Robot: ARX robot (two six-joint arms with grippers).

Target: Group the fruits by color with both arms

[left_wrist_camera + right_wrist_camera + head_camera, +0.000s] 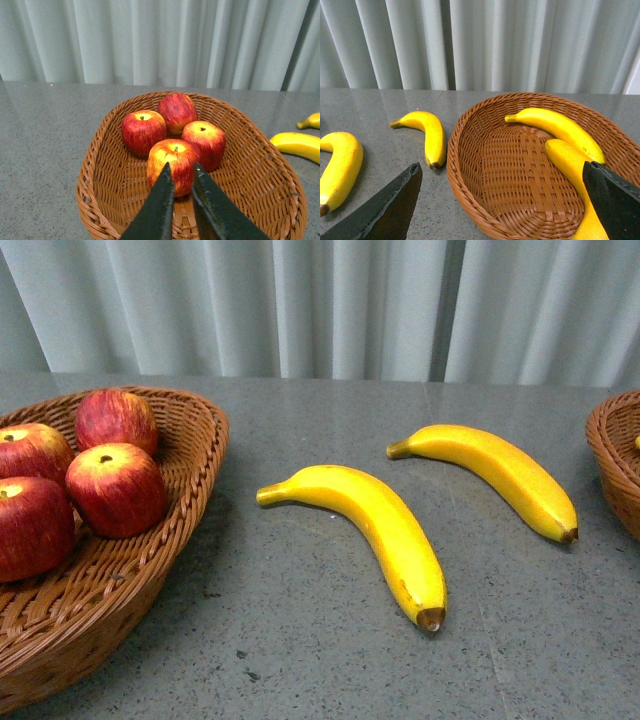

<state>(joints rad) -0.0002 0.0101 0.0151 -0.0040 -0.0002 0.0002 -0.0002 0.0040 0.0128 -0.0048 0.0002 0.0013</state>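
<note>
A grey, speckled tabletop (300, 660) runs back to a pale pleated curtain (300, 300) that closes off the room behind it. At its left edge, the left basket (195, 465), woven of brown wicker, holds four red apples (116, 488) huddled against one another. Two loose bananas lie on the bare stone in the middle, outside either basket: the nearer banana (375, 530) and the farther banana (500, 475), side by side but not touching, brown tips pointing right. At the right edge the right basket (451, 170) cradles two more, the basket bananas (555, 125), along its far wall. The left gripper (181, 172) hangs over the apples, fingers drawn nearly together on nothing. The right gripper (500, 167) hovers at its basket, fingers spread wide and empty.
</note>
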